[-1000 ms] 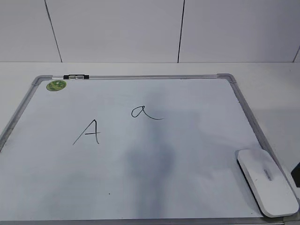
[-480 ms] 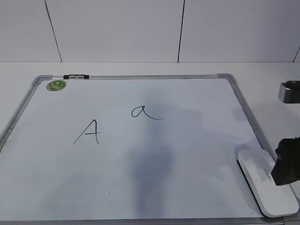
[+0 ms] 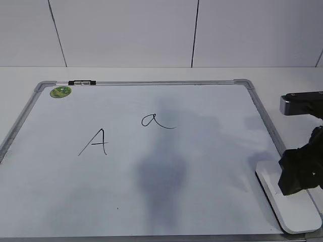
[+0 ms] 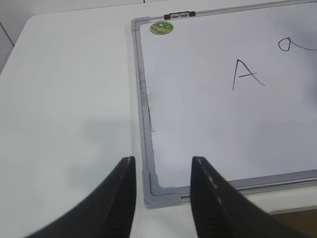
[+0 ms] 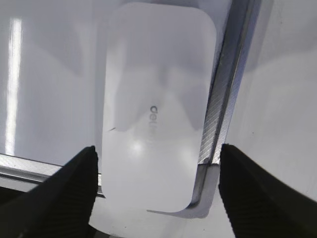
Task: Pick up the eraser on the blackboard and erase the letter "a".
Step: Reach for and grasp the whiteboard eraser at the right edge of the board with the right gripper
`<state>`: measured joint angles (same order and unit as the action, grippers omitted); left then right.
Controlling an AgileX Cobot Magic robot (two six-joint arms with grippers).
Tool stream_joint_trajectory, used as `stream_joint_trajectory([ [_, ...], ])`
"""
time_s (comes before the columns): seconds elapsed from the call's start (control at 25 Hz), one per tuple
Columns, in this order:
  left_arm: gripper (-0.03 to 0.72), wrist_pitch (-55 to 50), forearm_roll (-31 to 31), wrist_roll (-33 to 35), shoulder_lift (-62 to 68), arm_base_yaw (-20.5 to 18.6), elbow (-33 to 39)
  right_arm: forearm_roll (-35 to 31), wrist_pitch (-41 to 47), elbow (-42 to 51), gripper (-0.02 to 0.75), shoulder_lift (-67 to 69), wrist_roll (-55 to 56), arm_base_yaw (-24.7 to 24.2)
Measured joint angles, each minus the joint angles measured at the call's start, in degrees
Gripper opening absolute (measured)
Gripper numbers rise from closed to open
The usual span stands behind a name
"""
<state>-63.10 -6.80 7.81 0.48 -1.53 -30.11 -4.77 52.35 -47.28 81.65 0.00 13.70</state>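
Note:
The white eraser (image 3: pixel 295 212) lies on the blackboard's (image 3: pixel 151 176) near right corner; the right wrist view shows it (image 5: pixel 153 109) with its grey logo up. My right gripper (image 5: pixel 156 163) is open above it, one jaw on each side, not touching; in the exterior view it (image 3: pixel 298 174) hangs over the eraser's far end. The small letter "a" (image 3: pixel 154 121) sits mid-board, with a capital "A" (image 3: pixel 96 142) left of it. My left gripper (image 4: pixel 161 168) is open and empty above the board's near left corner (image 4: pixel 163 186).
A green sticker (image 3: pixel 60 92) and a small black-and-silver marker (image 3: pixel 82 82) sit at the board's far left corner. The board's metal frame (image 5: pixel 223 99) runs right beside the eraser. White table (image 4: pixel 64 109) surrounds the board; a white wall stands behind.
My right arm has come in from the right edge of the exterior view and now hangs over the eraser. The eraser, board and letters have not moved.

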Motion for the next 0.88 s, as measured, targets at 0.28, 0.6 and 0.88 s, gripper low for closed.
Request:
stream_joint_trajectory([
  [0.28,0.263,0.00,0.00,0.00,0.00,0.00,0.00,-0.40,-0.47,-1.86,0.596,2.67,-2.13,0.00],
  [0.6,0.263,0.00,0.00,0.00,0.00,0.00,0.00,-2.14,1.19,-2.00,0.675,5.11,-4.28,0.00],
  [0.88,0.263,0.00,0.00,0.00,0.00,0.00,0.00,-2.52,-0.73,-2.00,0.675,6.85,-2.94,0.00],
])
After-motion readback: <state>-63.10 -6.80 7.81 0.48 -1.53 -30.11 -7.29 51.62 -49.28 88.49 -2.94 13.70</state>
